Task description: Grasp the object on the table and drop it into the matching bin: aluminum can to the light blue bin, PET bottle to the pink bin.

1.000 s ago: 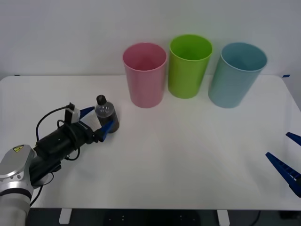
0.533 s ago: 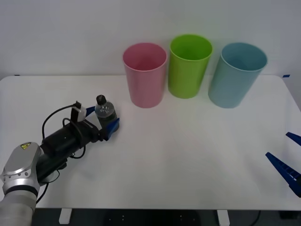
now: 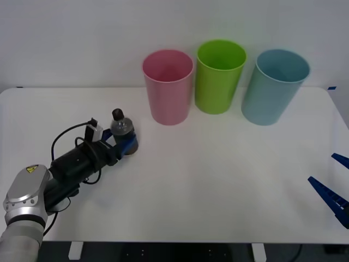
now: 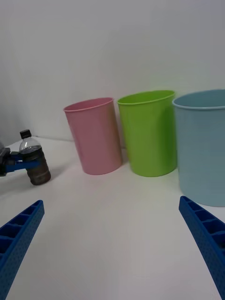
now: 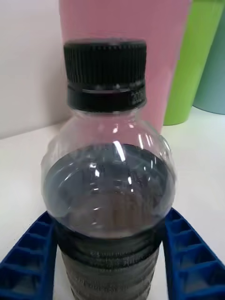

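The PET bottle [image 3: 122,131], clear with a black cap and a dark label, stands upright on the white table [image 3: 218,180] at the left. My left gripper [image 3: 126,143] is shut on its lower body, one blue finger on each side. In the left wrist view the bottle [image 5: 110,187] sits between the fingers [image 5: 185,253], which press on the label. The pink bin [image 3: 168,87] stands behind and to the right of the bottle. The light blue bin [image 3: 274,87] is at the right end of the row. My right gripper [image 3: 322,168] waits open at the table's right edge.
A lime green bin [image 3: 220,76] stands between the pink and light blue ones, close against both. The right wrist view shows the pink bin [image 4: 94,136], the green bin [image 4: 149,133], the light blue bin [image 4: 202,147] and the held bottle [image 4: 33,161] far off.
My left gripper has slid forward around the bottle and its fingers have closed in on the bottle's sides. The bottle still stands at the same spot. The right arm has not moved.
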Robot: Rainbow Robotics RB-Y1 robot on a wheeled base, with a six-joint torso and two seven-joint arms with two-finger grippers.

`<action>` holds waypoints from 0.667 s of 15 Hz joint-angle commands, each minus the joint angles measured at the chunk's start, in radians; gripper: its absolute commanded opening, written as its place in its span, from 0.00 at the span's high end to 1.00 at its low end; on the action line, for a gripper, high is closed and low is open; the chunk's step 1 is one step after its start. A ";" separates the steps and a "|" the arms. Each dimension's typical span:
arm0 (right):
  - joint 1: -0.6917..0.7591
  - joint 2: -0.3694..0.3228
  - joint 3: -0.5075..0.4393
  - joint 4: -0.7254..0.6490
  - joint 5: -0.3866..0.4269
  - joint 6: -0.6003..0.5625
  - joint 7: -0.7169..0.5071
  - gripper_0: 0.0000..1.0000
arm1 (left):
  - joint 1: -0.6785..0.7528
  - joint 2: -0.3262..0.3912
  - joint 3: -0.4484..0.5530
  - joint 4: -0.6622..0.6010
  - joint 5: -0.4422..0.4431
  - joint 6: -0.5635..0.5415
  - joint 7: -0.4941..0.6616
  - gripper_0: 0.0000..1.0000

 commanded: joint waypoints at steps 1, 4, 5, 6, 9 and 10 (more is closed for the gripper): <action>0.000 0.000 0.000 0.000 0.000 0.000 0.000 0.00 | 0.003 0.000 0.002 0.000 0.000 0.000 0.000 1.00; 0.000 0.000 0.000 0.000 0.000 0.000 0.000 0.00 | 0.008 0.009 0.019 0.000 0.009 -0.023 -0.003 1.00; 0.000 0.000 0.000 0.000 0.000 0.000 0.000 0.00 | 0.012 0.020 0.024 0.000 0.023 -0.043 -0.003 1.00; 0.000 0.000 0.000 0.000 0.000 0.000 0.000 0.00 | 0.020 0.034 0.022 -0.005 0.042 -0.055 -0.003 1.00; 0.000 0.000 0.000 0.000 0.000 0.000 0.000 0.00 | 0.071 0.071 0.016 -0.077 0.100 -0.072 0.007 1.00; 0.000 0.000 0.000 0.000 0.000 0.000 0.000 0.00 | 0.094 0.077 0.014 -0.111 0.117 -0.072 0.014 1.00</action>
